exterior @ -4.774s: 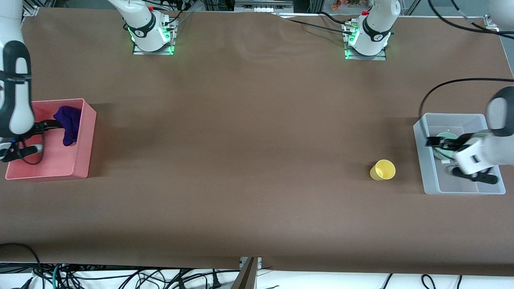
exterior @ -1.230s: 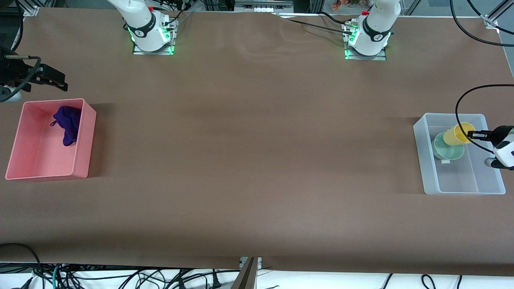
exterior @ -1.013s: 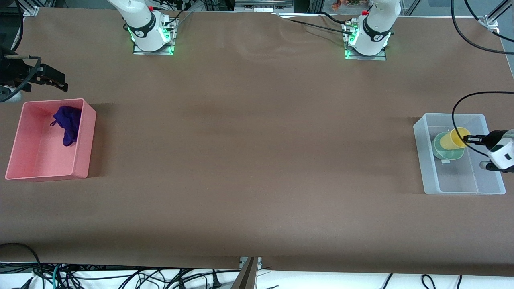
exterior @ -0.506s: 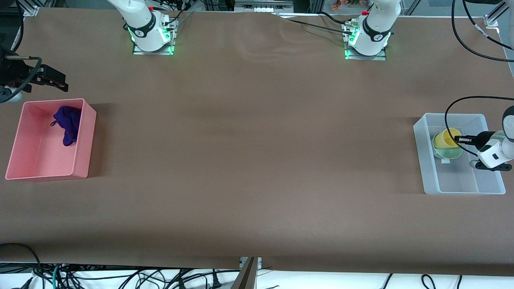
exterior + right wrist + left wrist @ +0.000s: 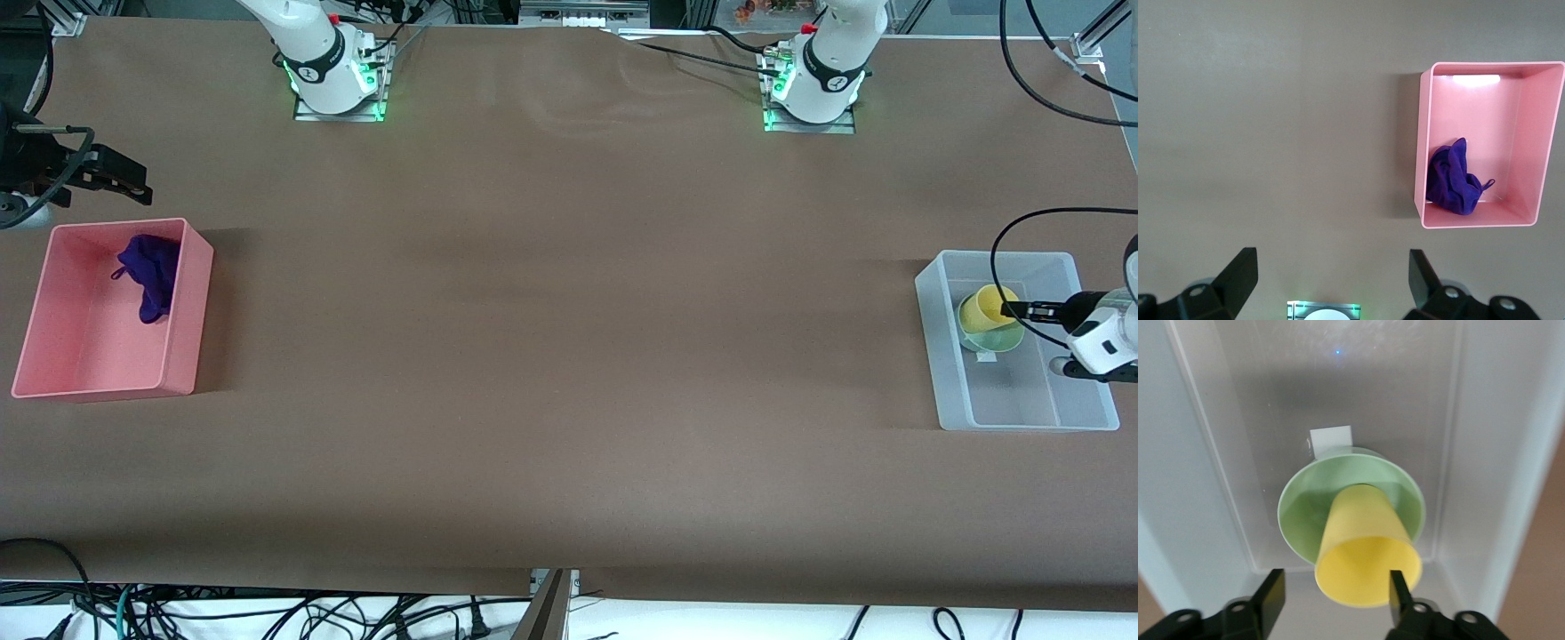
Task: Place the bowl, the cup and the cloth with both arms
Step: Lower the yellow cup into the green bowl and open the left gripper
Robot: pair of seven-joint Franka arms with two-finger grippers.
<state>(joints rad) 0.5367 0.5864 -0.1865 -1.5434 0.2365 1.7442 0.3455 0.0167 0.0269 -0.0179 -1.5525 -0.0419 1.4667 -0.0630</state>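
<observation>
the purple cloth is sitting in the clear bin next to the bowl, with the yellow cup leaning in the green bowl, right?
Not quite. The purple cloth lies in the pink bin at the right arm's end of the table, not in the clear bin; the front view shows this. The rest holds: the yellow cup leans tilted in the green bowl, which sits in the clear bin.

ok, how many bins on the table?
2. Pink bin at the right arm's end, holding the cloth; clear bin at the left arm's end, holding bowl and cup.
</observation>
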